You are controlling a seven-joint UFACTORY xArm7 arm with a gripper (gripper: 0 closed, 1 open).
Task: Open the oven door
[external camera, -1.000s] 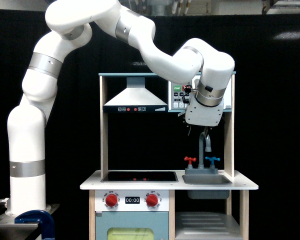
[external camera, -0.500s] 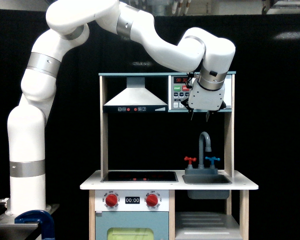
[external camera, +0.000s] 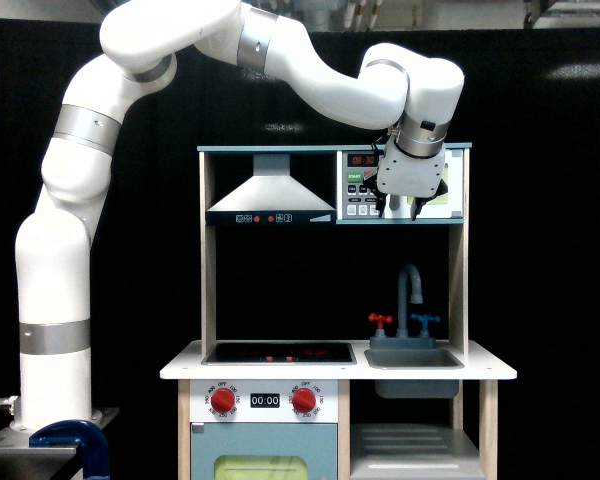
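The oven door (external camera: 440, 197) is the small white-framed door at the top right of the toy kitchen. Only a strip of its pale yellow-green window shows to the right of my wrist. Its grey handle is partly hidden behind the gripper. The button panel (external camera: 355, 192), with red and green keys, sits just left of the door. My gripper (external camera: 398, 209) hangs in front of the door's left side, pointing down. Its two dark fingers (external camera: 413, 208) stand apart, open, with the handle's lower end seen between them.
A grey range hood (external camera: 270, 196) fills the upper left bay. Below are a grey faucet (external camera: 411, 290) over a sink (external camera: 412, 358), a black cooktop (external camera: 278, 352), and a light-blue lower door with red knobs (external camera: 223, 400). A blue clamp (external camera: 70, 440) sits by the arm's base.
The gripper has risen from just above the faucet to the level of the small upper door and now covers the door's left part.
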